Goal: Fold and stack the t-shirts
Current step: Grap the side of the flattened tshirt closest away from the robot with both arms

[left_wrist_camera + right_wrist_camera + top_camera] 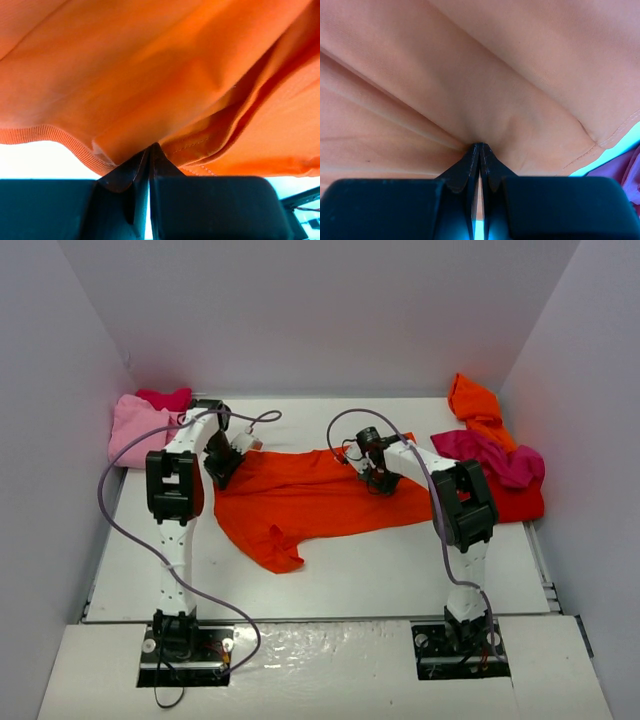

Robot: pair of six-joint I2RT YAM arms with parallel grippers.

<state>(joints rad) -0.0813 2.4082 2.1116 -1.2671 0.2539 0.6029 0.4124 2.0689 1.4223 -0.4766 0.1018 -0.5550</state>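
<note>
Both grippers are pressed together on cloth: my left gripper (224,466) pinches the orange t-shirt (310,498) at its left end, right beside a ribbed hem in the left wrist view, and my right gripper (373,476) nips a fold of plain fabric at the shirt's right end. That shirt stretches between them across the middle of the worktop (400,575), its far edge drawn out and its lower part with one sleeve sagging toward the near edge in a crumpled tail; how much of it is off the surface I cannot tell. I read this as a folding step, with the shirt's far side being folded lengthwise over its body. A pink t-shirt (133,428) waits in the far left corner with a dark red t-shirt (166,398) on it, and along the right edge lie a second orange t-shirt (474,400), a magenta t-shirt (488,452) and a red t-shirt (520,504). My worries: the left bite sits so close to the hem that a hard pull apart could slip it free; the crumpled tail could get trapped under the body if I lay it down as it is; and the magenta cloth shows just beside my right fingers, so drifting right could snag that pile and drag it along
</note>
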